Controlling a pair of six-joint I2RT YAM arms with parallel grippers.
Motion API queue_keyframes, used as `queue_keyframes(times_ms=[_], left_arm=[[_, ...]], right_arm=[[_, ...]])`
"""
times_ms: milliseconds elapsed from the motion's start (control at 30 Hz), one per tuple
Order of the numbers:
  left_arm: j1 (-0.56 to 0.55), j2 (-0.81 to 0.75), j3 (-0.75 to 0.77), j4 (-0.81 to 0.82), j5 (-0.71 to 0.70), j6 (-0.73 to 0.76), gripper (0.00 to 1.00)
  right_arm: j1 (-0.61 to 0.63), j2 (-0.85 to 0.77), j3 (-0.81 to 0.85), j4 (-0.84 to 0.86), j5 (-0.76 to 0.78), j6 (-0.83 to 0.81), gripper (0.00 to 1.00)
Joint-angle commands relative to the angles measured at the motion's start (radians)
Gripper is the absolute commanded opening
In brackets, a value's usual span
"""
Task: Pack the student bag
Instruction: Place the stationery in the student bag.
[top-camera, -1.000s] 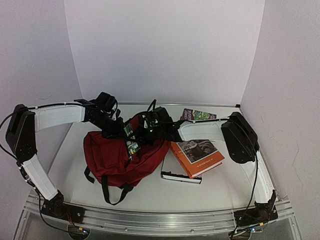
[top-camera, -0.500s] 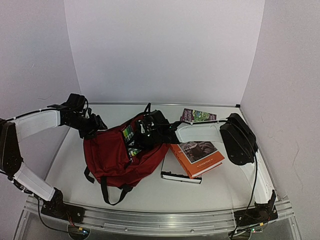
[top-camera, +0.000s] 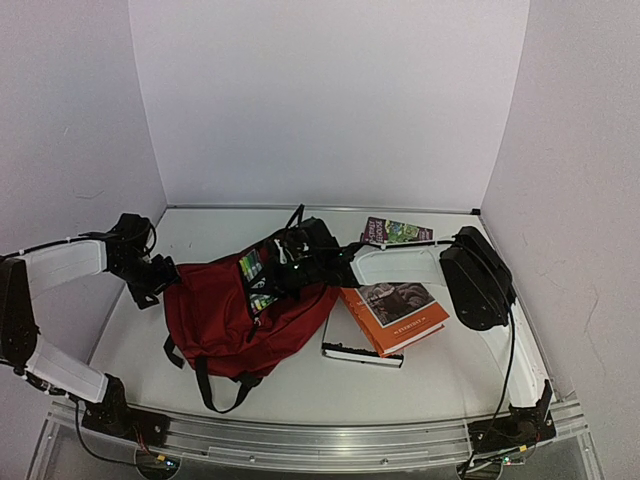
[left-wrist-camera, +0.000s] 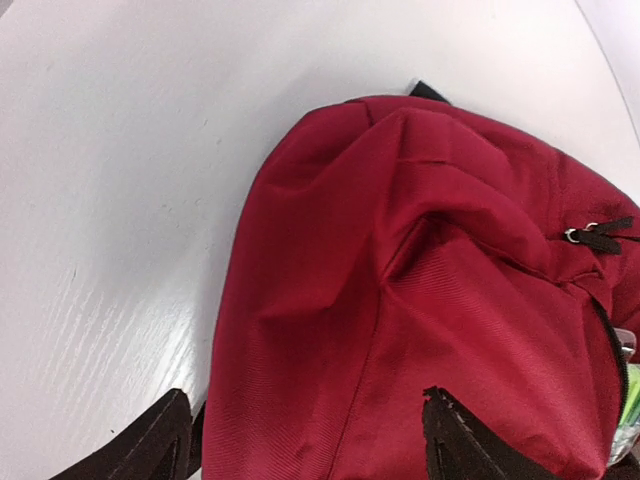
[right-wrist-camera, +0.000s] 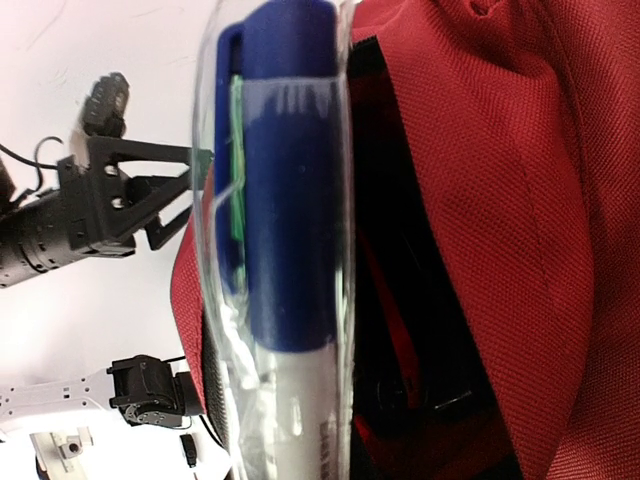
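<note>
Soft dark-red fabric backpack (top-camera: 225, 320) with black trim, slumped on the white table (top-camera: 430, 385), left of centre before my two arms. Its main zipper stands open at the far right corner, and the mouth gapes onto a dark interior. Two black straps (top-camera: 205, 385) trail loose toward the near edge. From my left wrist, its rounded end shows creased and puckered, with a black zipper pull (left-wrist-camera: 598, 237) lying at the right.
</note>
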Motion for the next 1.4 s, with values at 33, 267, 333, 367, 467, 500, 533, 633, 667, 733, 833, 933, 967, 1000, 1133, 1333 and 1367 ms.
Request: queue_keyframes(times_ms=[33, 267, 333, 367, 467, 500, 533, 633, 667, 733, 833, 933, 967, 1000, 1133, 1333, 1367], left_arm=[[0.018, 0.056, -0.085, 0.096, 0.075, -0.023, 0.68], [0.020, 0.173, -0.134, 0.258, 0.213, -0.042, 0.26], [0.019, 0.189, -0.144, 0.296, 0.242, -0.042, 0.14], [0.019, 0.191, -0.151, 0.319, 0.256, -0.041, 0.10], [0.018, 0.204, -0.171, 0.406, 0.328, -0.032, 0.04], [0.016, 0.210, -0.174, 0.440, 0.352, -0.031, 0.03], [0.014, 0.218, -0.175, 0.456, 0.374, -0.030, 0.02], [-0.007, 0.229, -0.173, 0.521, 0.422, -0.031, 0.00], [-0.018, 0.233, -0.172, 0.541, 0.434, -0.037, 0.00], [-0.047, 0.247, -0.162, 0.576, 0.456, -0.049, 0.00], [-0.093, 0.266, -0.140, 0.609, 0.463, -0.061, 0.00], [-0.099, 0.259, -0.132, 0.598, 0.442, -0.074, 0.00], [-0.098, 0.251, -0.129, 0.579, 0.420, -0.076, 0.00], [-0.095, 0.245, -0.123, 0.539, 0.390, -0.075, 0.00], [-0.078, 0.226, -0.116, 0.490, 0.364, -0.071, 0.00], [-0.065, 0.225, -0.098, 0.455, 0.357, -0.050, 0.00], [-0.062, 0.225, -0.095, 0.454, 0.356, -0.047, 0.00]], right_arm=[[0.012, 0.013, 0.014, 0.104, -0.034, 0.040, 0.00], [0.022, 0.071, 0.037, 0.103, -0.026, 0.055, 0.00], [0.024, 0.084, 0.038, 0.103, -0.028, 0.060, 0.00], [0.025, 0.089, 0.041, 0.103, -0.030, 0.062, 0.00], [0.033, 0.108, 0.064, 0.101, -0.036, 0.064, 0.00], [0.035, 0.114, 0.072, 0.100, -0.036, 0.064, 0.00], [0.038, 0.119, 0.080, 0.100, -0.035, 0.066, 0.00], [0.042, 0.130, 0.088, 0.101, -0.025, 0.065, 0.00], [0.044, 0.133, 0.088, 0.100, -0.016, 0.064, 0.00], [0.046, 0.139, 0.088, 0.098, 0.005, 0.059, 0.00], [0.048, 0.144, 0.082, 0.091, 0.029, 0.046, 0.01], [0.048, 0.104, 0.049, 0.049, 0.098, -0.005, 0.11], [0.048, 0.080, 0.036, 0.020, 0.136, -0.036, 0.16], [0.049, 0.058, 0.027, -0.014, 0.171, -0.065, 0.20], [0.049, -0.037, -0.019, -0.096, 0.256, -0.138, 0.34], [0.048, -0.166, -0.100, -0.138, 0.305, -0.184, 0.50], [0.047, -0.189, -0.112, -0.146, 0.315, -0.191, 0.52]])
